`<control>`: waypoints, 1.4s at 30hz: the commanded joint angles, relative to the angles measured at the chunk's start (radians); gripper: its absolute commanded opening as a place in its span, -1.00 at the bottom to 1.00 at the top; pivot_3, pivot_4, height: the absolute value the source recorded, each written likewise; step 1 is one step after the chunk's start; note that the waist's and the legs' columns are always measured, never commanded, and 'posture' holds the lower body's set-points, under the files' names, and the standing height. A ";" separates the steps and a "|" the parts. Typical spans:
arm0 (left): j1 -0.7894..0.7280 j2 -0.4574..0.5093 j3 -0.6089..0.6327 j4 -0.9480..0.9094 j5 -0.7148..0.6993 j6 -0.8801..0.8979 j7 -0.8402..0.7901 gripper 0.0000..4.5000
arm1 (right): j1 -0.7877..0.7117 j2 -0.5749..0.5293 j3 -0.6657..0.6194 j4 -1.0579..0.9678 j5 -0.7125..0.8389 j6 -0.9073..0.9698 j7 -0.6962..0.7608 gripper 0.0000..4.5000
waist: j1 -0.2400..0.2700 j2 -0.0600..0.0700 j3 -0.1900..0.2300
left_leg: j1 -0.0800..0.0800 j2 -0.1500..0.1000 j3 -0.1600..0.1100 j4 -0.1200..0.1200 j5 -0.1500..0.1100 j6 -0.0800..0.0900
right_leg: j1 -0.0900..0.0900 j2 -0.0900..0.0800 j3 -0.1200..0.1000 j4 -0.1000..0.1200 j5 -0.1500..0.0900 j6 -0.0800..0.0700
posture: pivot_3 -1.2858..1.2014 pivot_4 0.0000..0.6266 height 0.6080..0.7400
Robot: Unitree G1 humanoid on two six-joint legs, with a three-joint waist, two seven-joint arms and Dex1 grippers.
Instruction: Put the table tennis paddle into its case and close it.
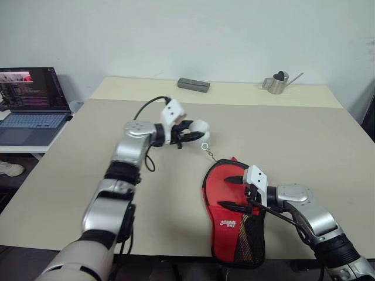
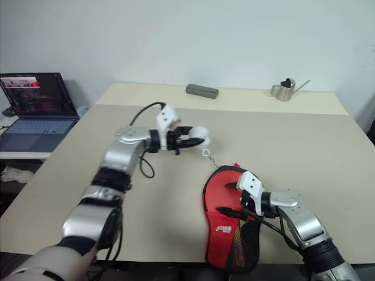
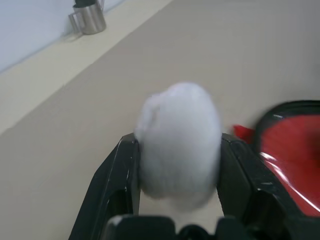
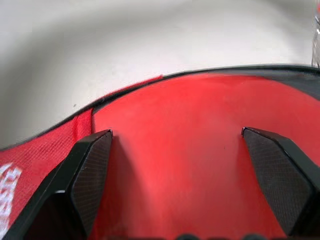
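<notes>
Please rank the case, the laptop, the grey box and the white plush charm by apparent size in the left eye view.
1. Laptop
2. Case, close behind
3. Grey box
4. White plush charm, similar to the box; unsure

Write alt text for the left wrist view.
Two black fingers clamp a white plush charm between them above a beige table. The red, black-edged case lies at one side, and a small metal watering can stands at the far edge.

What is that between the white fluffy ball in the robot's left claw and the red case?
A thin cord with a small metal ring runs from the white plush charm, held in the left gripper, down to the case. Under it, bare table. The left eye view shows this.
</notes>
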 commanded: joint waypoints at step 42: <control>0.148 0.045 -0.041 -0.084 -0.048 0.081 0.263 -0.03 | 0.023 -0.156 -0.148 -0.119 0.141 0.237 0.035 1.00 | 0.013 -0.001 0.006 | -0.006 -0.001 -0.002 0.002 -0.001 0.002 | -0.003 -0.001 0.000 0.000 -0.001 -0.001 | 0.03 -0.52 1.00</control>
